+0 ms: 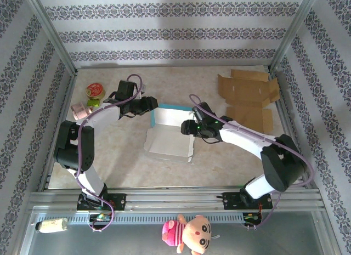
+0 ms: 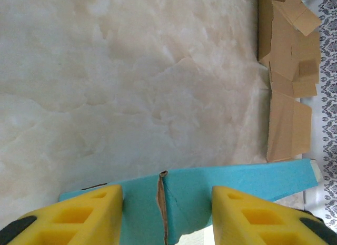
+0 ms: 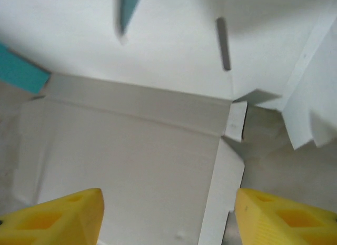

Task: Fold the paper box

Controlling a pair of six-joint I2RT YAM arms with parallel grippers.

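Nothing legible turns up in any view: no word, brand, number or sign. The round tin (image 1: 95, 90) at the far left of the worktop (image 1: 126, 159) has a red and green printed lid, but the print is too small to make out. The paper box (image 1: 167, 145) shows plain turquoise and white faces, and the flat cardboard (image 1: 247, 96) is plain brown.

I get a bright top view, evenly lit from above — only soft shadows lie on the table (image 1: 126, 167). My left wrist picture looks pale, slightly washed out. The right wrist one is soft — the box (image 3: 131, 166) blurs, grey shadow along its fold.
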